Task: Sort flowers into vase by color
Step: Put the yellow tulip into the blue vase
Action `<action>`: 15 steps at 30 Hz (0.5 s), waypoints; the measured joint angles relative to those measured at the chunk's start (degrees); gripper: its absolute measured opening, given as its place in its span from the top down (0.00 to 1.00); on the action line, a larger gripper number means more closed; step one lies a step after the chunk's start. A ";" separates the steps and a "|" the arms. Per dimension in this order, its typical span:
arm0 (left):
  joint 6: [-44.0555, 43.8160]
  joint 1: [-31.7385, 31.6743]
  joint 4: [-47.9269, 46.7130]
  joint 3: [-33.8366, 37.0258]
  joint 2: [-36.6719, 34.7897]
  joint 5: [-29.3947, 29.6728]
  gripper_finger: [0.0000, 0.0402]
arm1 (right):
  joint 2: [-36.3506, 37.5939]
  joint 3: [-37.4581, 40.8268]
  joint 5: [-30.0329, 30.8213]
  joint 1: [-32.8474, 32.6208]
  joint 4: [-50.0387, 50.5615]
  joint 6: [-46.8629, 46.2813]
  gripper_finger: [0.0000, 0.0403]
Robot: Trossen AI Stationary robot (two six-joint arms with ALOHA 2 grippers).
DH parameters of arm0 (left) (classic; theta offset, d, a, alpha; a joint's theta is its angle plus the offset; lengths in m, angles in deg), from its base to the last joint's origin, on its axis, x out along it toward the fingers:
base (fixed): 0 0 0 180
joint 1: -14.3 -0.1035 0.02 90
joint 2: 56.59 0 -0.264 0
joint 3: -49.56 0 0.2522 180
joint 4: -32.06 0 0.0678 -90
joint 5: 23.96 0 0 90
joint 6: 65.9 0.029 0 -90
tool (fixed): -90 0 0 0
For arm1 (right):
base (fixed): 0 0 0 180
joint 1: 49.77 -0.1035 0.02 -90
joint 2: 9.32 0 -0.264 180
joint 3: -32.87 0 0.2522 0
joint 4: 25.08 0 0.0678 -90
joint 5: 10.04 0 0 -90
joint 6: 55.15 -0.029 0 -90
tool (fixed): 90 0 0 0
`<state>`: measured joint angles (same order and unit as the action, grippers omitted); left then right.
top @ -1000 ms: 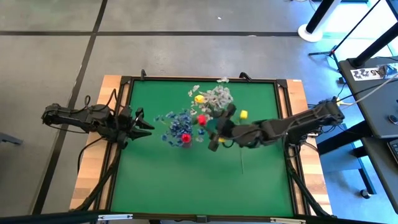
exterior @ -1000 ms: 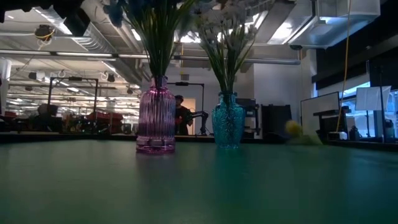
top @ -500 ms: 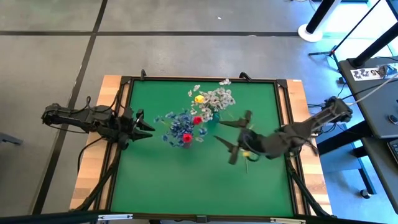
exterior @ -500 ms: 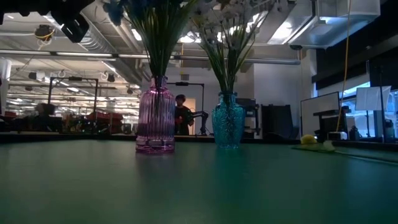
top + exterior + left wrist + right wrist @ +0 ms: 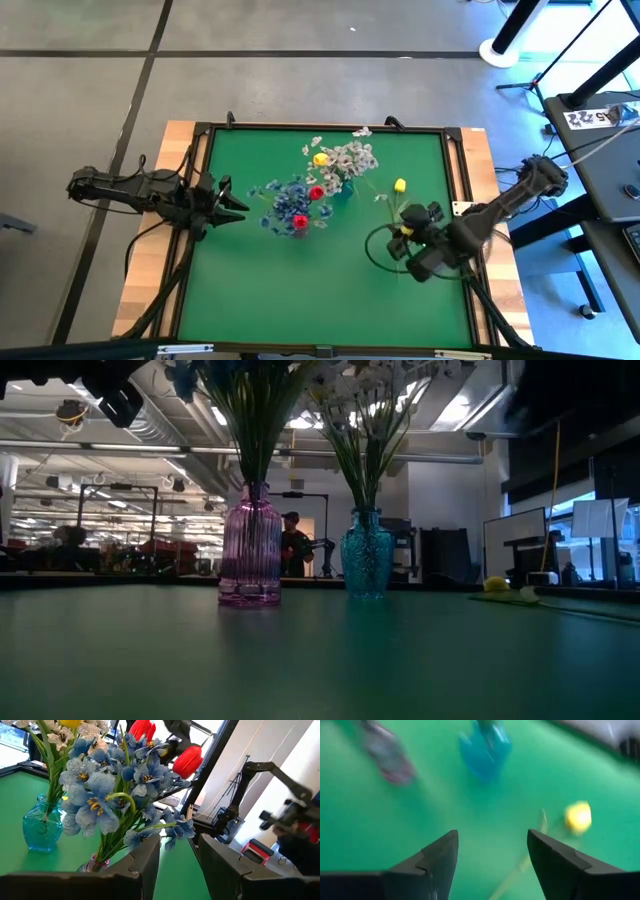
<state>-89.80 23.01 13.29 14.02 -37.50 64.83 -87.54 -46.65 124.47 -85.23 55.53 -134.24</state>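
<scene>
A pink vase [image 5: 250, 555] holds blue sprays and red buds [image 5: 290, 210]. A teal vase [image 5: 367, 555] holds white sprays and a yellow bud [image 5: 340, 160]. One yellow flower [image 5: 400, 185] lies flat on the green mat to the right of the vases. It also shows in the right wrist view [image 5: 577, 817] and the low view [image 5: 495, 585]. My right gripper [image 5: 403, 238] is open and empty, on the near side of that flower. My left gripper [image 5: 225, 200] is open and empty at the table's left edge, facing the vases [image 5: 180, 865].
The mat [image 5: 300, 290] has a raised black rim and a wooden border [image 5: 480, 150]. The near half of the mat is bare. Desks and stands are beyond the table's right side. A person [image 5: 293, 545] stands far off in the room behind.
My right gripper has drawn away from the teal vase toward the table's right and near edges, turning as it went. The yellow flower, blurred just above the mat a second ago, now lies still on the mat at the right.
</scene>
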 joint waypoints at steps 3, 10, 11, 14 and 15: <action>0.02 0.00 0.18 0.00 0.02 0.00 0.67 | -0.82 9.35 -7.53 4.33 -4.42 -7.01 0.41; 0.04 0.00 1.37 0.00 0.00 0.02 0.67 | -1.11 25.98 -13.23 23.33 -16.62 -9.00 0.41; 0.04 0.00 1.27 0.00 0.02 0.02 0.67 | -1.11 27.08 -13.47 26.34 -18.53 -7.98 0.41; 0.23 0.00 0.71 0.00 0.02 0.02 0.67 | -1.11 29.04 -13.75 33.88 -24.97 -1.81 0.41; 0.38 0.00 0.44 0.00 0.02 0.03 0.67 | -1.11 29.35 -14.18 35.92 -28.06 0.46 0.41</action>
<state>-89.42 23.01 13.73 14.02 -37.48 64.85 -88.65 -17.30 110.29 -49.31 27.47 -133.77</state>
